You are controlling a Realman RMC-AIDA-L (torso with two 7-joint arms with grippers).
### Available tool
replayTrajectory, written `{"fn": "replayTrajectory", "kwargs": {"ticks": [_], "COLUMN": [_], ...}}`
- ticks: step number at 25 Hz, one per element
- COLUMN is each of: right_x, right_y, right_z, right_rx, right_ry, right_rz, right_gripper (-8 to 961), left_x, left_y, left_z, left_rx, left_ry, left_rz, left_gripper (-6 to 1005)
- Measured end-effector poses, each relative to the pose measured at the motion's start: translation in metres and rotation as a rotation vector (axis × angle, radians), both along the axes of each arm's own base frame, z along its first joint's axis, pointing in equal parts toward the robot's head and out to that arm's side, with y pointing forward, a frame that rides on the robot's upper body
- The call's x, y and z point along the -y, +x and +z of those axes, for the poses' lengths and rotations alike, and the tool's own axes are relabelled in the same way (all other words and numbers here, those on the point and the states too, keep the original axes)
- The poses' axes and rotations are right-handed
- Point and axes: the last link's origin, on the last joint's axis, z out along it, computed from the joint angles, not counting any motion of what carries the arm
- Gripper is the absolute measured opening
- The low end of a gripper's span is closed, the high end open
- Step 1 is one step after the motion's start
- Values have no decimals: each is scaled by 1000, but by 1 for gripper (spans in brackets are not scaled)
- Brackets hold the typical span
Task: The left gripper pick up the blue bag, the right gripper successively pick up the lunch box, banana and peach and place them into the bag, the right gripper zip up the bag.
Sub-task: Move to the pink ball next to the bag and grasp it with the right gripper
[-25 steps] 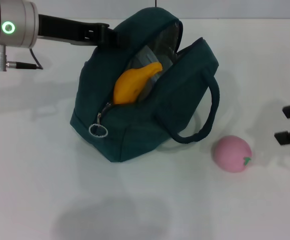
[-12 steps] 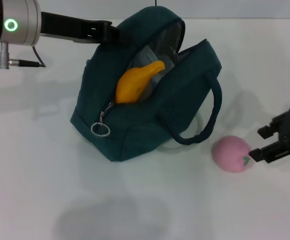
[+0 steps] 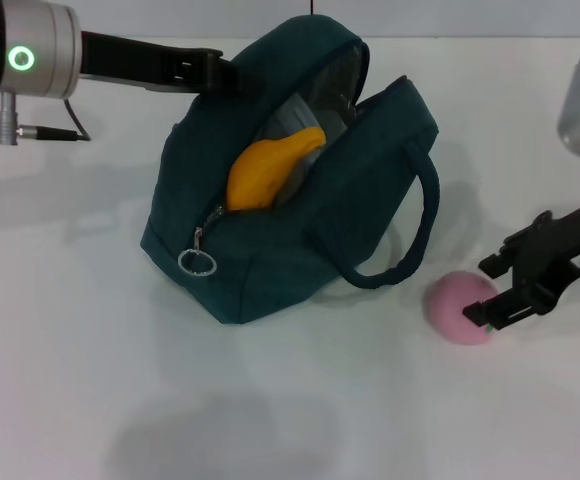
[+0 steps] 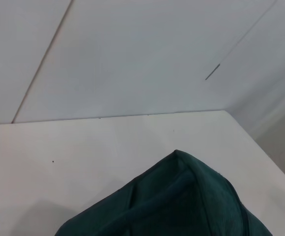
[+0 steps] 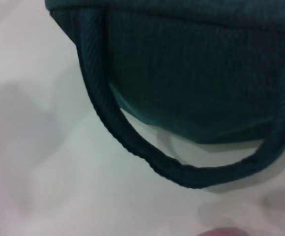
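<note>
The blue bag (image 3: 290, 215) stands unzipped in the middle of the white table, and my left gripper (image 3: 220, 75) is shut on its far rim. Inside it the banana (image 3: 263, 172) leans on the lunch box (image 3: 295, 112), which shows only as a clear grey corner. The pink peach (image 3: 455, 308) lies on the table to the right of the bag. My right gripper (image 3: 488, 290) is open at the peach's right side, one finger above and one below its edge. The right wrist view shows the bag's side (image 5: 191, 64), its loop handle (image 5: 132, 142) and a sliver of the peach (image 5: 221, 232).
The zipper's metal ring pull (image 3: 197, 262) hangs at the bag's near left end. The near handle (image 3: 410, 230) loops out toward the peach. The left wrist view shows the bag's top (image 4: 182, 196), bare table and a wall behind.
My right gripper has come in from the right edge to the peach, its fingers now straddling the fruit's right side. The left arm and bag have barely moved.
</note>
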Motion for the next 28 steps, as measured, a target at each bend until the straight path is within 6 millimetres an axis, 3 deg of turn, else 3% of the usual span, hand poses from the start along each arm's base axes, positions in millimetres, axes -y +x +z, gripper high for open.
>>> {"fn": "replayTrajectory", "kwargs": {"ticks": [6, 22, 28], "right_x": [-5, -13, -16], "right_y": [5, 10, 14], "right_z": [-10, -11, -7], "right_rx": [9, 44, 35], "right_ry": [-16, 24, 58], "right_rz": [-20, -12, -23], "right_gripper": [609, 598, 398], "left_x": [0, 1, 1], "left_y": [0, -1, -1], "left_z": [-1, -1, -1], "left_rx": [-1, -3, -5], "left_ry": [-1, -2, -2], "left_rz": [-2, -3, -3], "left_gripper": [58, 59, 60]}}
